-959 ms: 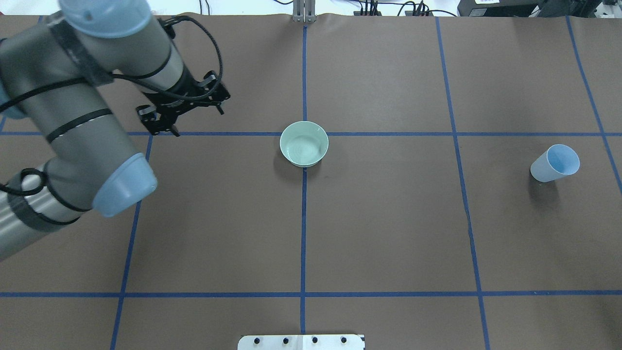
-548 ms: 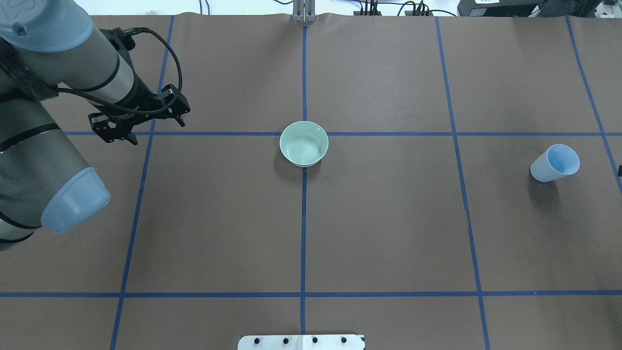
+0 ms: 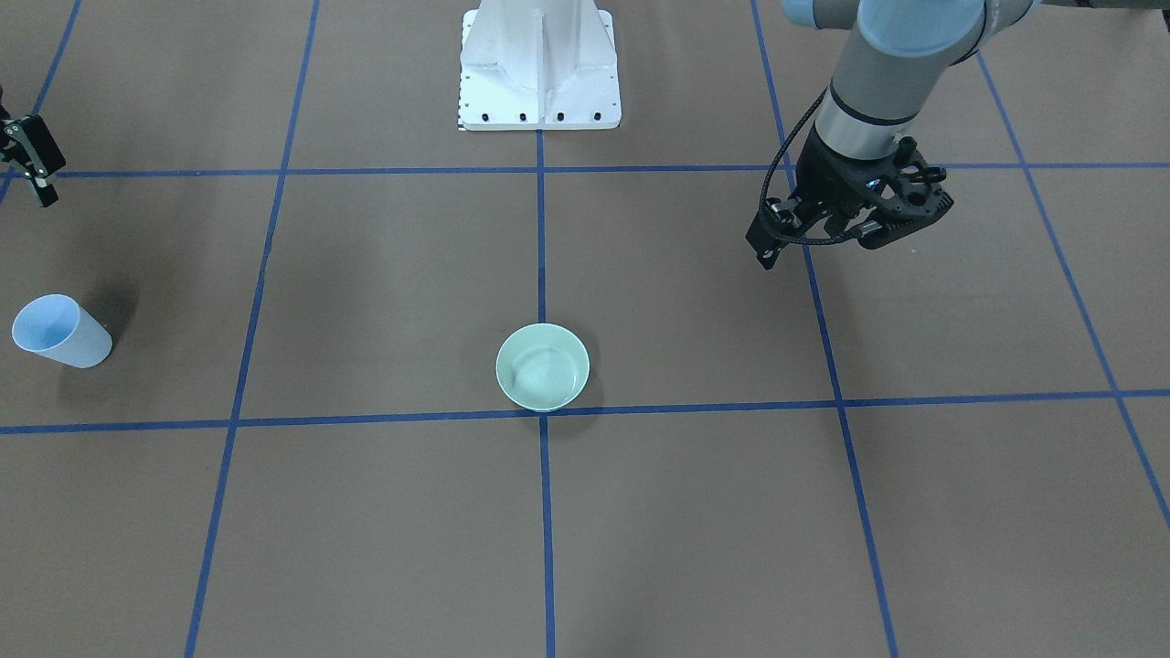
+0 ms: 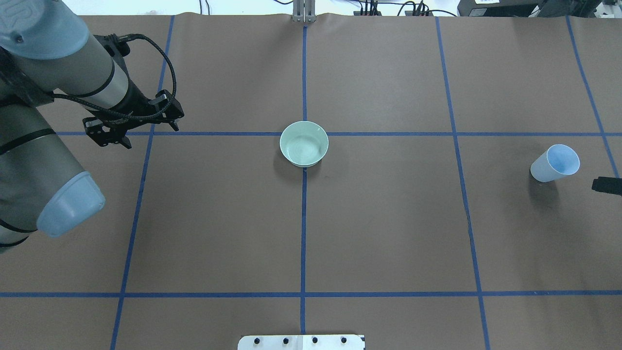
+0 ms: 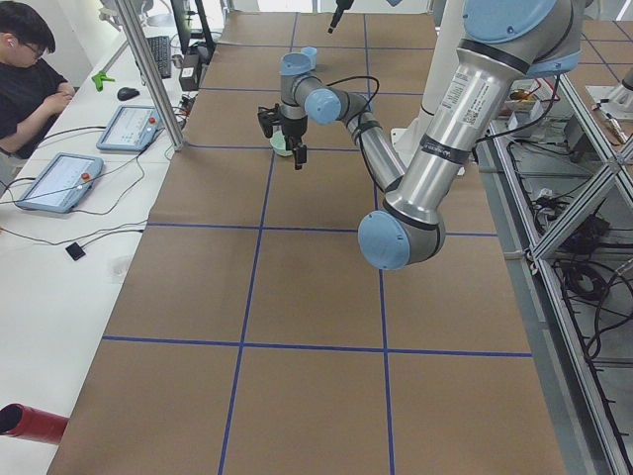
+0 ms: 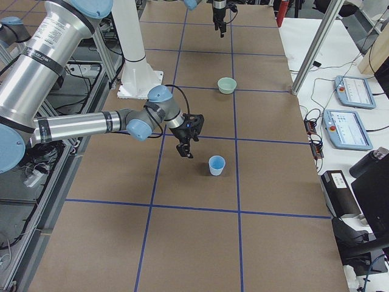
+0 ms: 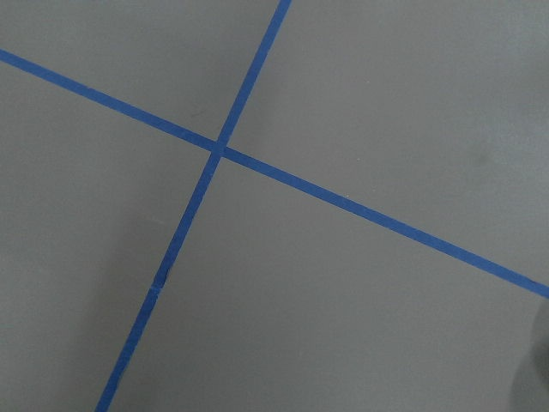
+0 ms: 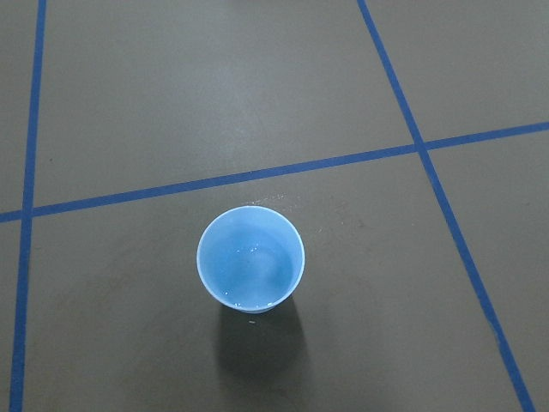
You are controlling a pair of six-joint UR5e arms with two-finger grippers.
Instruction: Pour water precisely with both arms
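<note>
Near counter point(image 4: 388, 233) left edge: left gripper point(image 4: 148, 132), fingers spread, empty, over tape crossing point(image 7: 219, 150); right edge: right gripper point(image 4: 606, 185), fingers spread, near upright blue cup point(image 4: 555, 163); centre: pale green bowl point(image 4: 304, 144).

Bright even light, soft shadows, sharp

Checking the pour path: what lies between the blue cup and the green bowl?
Between the blue cup and the green bowl lies only bare brown table cover, crossed by one blue tape line; the overhead view shows it.
</note>
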